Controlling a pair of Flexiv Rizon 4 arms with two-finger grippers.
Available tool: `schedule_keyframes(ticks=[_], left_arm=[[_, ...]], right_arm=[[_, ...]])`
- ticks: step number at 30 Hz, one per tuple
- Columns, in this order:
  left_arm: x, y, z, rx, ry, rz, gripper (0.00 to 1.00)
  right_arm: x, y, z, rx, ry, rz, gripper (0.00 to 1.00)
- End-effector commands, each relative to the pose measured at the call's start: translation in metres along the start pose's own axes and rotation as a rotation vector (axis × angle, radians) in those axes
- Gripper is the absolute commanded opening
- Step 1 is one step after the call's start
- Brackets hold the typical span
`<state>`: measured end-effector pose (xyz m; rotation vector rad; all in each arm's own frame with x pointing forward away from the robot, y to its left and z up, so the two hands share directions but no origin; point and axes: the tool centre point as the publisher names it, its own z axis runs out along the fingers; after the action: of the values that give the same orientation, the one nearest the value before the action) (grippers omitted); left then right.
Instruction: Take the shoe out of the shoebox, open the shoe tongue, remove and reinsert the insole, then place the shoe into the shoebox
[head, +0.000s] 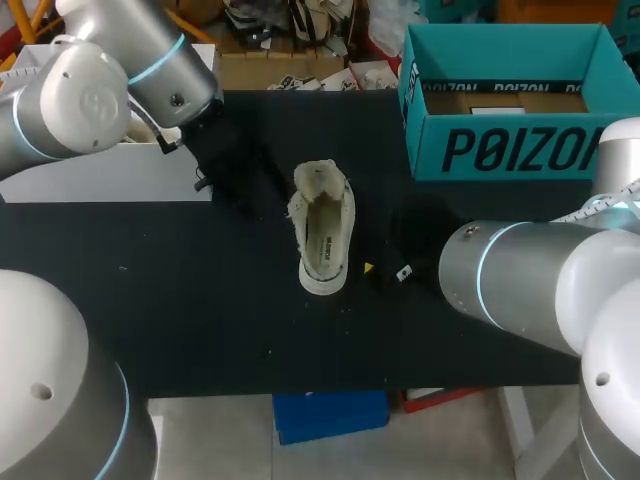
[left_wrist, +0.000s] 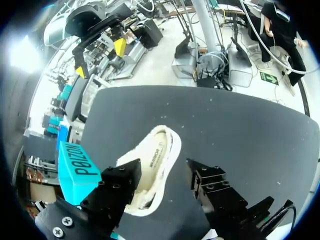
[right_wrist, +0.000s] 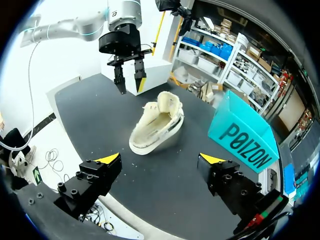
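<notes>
Rounded silver-grey arms (head: 520, 280) ringed in pale blue; black, screw-studded claws (right_wrist: 161, 159) with yellow tips.

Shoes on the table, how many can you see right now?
1. One cream shoe lies on the black table, outside the teal shoebox. The box's floor shows only partly, so another could be hidden inside.

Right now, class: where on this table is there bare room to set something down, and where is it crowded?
Bare: the table strip between the shoe and the near edge, and the stretch left of the shoe. Crowded: between shoe and shoebox, where the right gripper sits open, and behind the shoe by the left gripper.
</notes>
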<state>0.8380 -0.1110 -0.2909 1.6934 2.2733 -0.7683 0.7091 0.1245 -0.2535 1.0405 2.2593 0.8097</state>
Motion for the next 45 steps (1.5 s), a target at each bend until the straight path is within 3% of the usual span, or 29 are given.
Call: schedule_keyframes(ticks=[1,4,11,19,21,34,45], left_arm=[[0.001,0.000,0.002,-0.004,-0.001,0.002,1.00],[0.001,0.000,0.002,-0.004,-0.001,0.002,1.00],[0.015,0.011,0.001,0.061,-0.057,-0.531,1.00],[0.023,0.020,-0.015,0.027,-0.058,-1.089,1.00],[0.024,0.024,-0.019,-0.002,-0.093,-1.126,1.00],[0.024,0.024,-0.019,-0.002,-0.093,-1.126,1.00],[0.034,0.029,-0.017,0.027,-0.178,-1.230,1.00]], right_arm=[[0.003,-0.006,-0.006,-0.015,-0.005,0.001,1.00],[0.003,-0.006,-0.006,-0.015,-0.005,0.001,1.00],[0.003,-0.006,-0.006,-0.015,-0.005,0.001,1.00],[0.003,-0.006,-0.006,-0.015,-0.005,0.001,1.00],[0.003,-0.006,-0.006,-0.015,-0.005,0.001,1.00],[0.003,-0.006,-0.006,-0.015,-0.005,0.001,1.00],[0.003,-0.006,-0.006,-0.015,-0.005,0.001,1.00]])
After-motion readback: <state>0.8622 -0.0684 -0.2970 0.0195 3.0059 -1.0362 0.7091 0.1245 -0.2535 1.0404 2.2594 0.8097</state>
